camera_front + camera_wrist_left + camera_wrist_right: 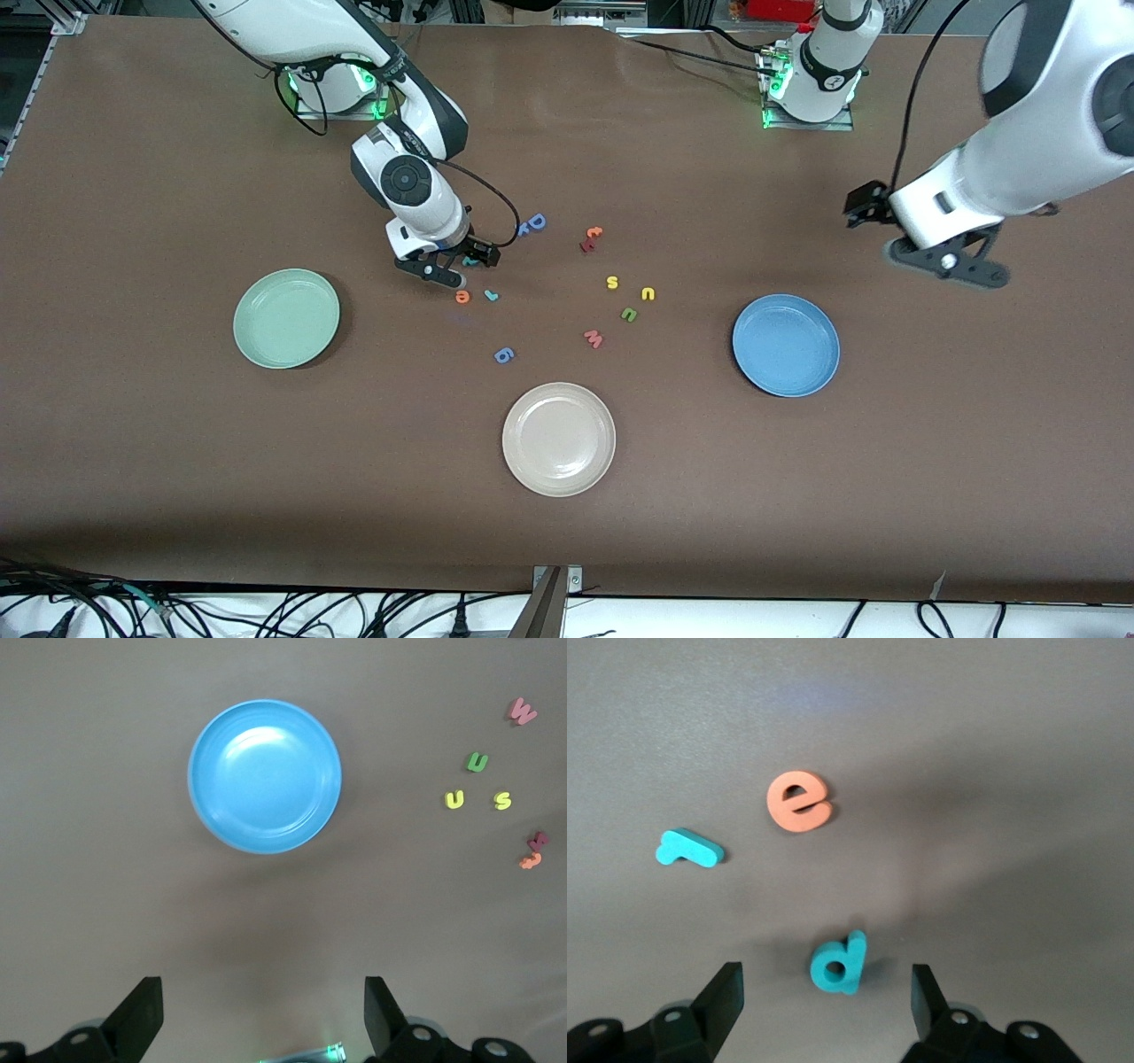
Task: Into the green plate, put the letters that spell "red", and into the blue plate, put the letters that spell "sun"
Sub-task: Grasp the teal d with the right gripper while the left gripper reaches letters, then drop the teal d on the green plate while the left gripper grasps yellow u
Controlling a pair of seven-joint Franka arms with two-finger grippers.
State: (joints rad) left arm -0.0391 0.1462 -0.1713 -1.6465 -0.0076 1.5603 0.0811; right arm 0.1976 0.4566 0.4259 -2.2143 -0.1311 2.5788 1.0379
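Fetching the teal d [837,963]: right pincer [824,992] wide astride it, must drop and pinch (green plate [286,318] bare). Left pincer [263,1010] moves wide over worktop [797,496].

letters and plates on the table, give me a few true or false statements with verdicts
1. The green plate holds the orange e. False: the plate is bare; the e lies on the table.
2. The teal d lies between the open fingers of the right gripper. True.
3. The left gripper is shut on the yellow s. False: it is open over bare table beside the blue plate.
4. The beige plate is nearer the front camera than both other plates. True.
5. The teal r lies beside the e. True.
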